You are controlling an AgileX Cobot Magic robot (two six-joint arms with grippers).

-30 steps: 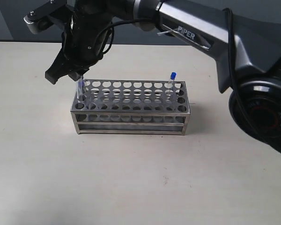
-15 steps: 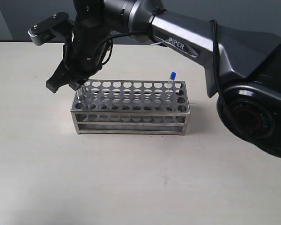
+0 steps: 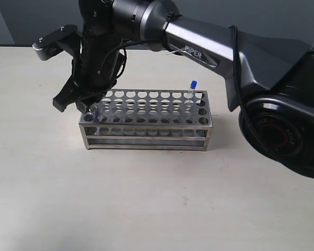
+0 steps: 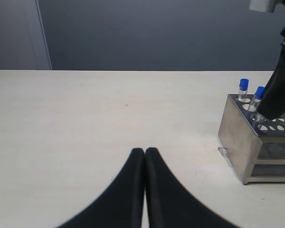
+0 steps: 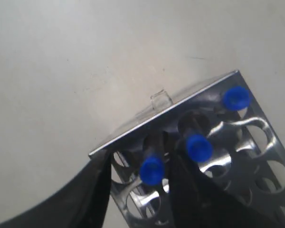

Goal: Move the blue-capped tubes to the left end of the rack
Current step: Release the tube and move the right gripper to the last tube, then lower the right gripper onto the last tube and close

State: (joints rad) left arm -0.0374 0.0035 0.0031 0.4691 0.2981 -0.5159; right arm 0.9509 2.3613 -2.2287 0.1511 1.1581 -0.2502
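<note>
Right gripper (image 5: 140, 164) spread, straddling a blue-capped tube (image 5: 152, 169) seated at the left end of the rack (image 3: 146, 125), gaps either side of cap. Two more tubes (image 5: 198, 147) (image 5: 235, 97) just beside it. Fourth tube (image 3: 192, 89) at right end. Left gripper (image 4: 145, 156) clenched, empty, over table (image 4: 85, 118).

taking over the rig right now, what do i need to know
Left gripper: shut, empty, parked away from the rack.
Right gripper: over the rack's left end, straddling a blue-capped tube that is in a hole; grip unclear.
Done: two more tubes stand at the left end.
Left: let go of that one, then fetch the last tube from the right end.
</note>
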